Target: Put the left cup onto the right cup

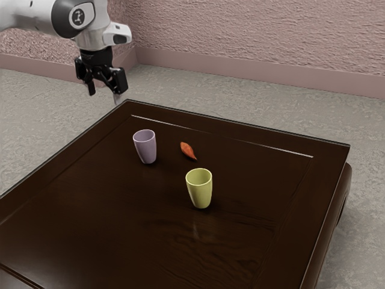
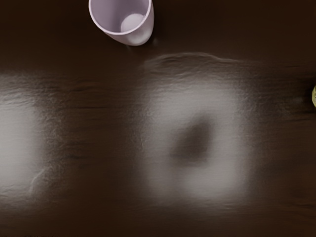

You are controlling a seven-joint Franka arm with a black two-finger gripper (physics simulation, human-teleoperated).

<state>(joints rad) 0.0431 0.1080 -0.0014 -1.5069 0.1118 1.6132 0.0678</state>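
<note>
Upper left of the exterior frame: claw point(image 1: 105, 89) spread wide, pinching nothing, hanging above the dark worktop's point(image 1: 90, 205) far corner. Left of centre, upright on the worktop: lilac cup point(image 1: 144, 146). Lower and to its right, well apart: yellow-green cup point(image 1: 199, 188), also upright. Just right of the lilac cup: small orange thing point(image 1: 188, 150). Through the wrist camera: lilac cup point(image 2: 121, 19) from above, hollow.

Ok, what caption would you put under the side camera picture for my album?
Open pincer high over the table corner; purple cup, orange bit and green cup wait below.
</note>
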